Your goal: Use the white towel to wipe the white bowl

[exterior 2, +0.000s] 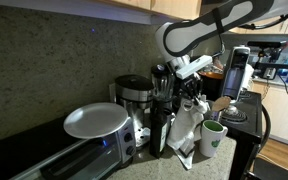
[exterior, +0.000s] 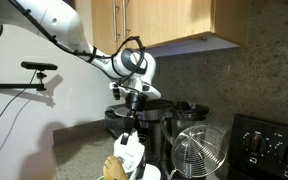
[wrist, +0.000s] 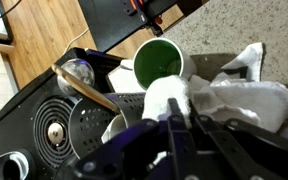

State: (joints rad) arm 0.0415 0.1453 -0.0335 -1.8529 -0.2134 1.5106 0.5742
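My gripper (wrist: 180,108) is shut on the white towel (wrist: 246,100), which bunches around the fingers and spreads to the right. The white mug (wrist: 160,62), green inside, stands just beyond the towel in the wrist view. In both exterior views the gripper (exterior: 134,102) (exterior 2: 190,96) points down and the towel (exterior: 130,150) (exterior 2: 187,132) hangs below it over the counter. In an exterior view the mug (exterior 2: 213,138) stands right beside the hanging towel. I cannot tell whether the towel touches it.
A black coffee maker (exterior 2: 134,95) stands behind the gripper. A toaster oven carries a white plate (exterior 2: 94,121). A wire mesh strainer (exterior: 199,150) stands near the stove knobs (exterior: 269,145). A burner (wrist: 54,130) and a wooden utensil (wrist: 84,90) lie close by.
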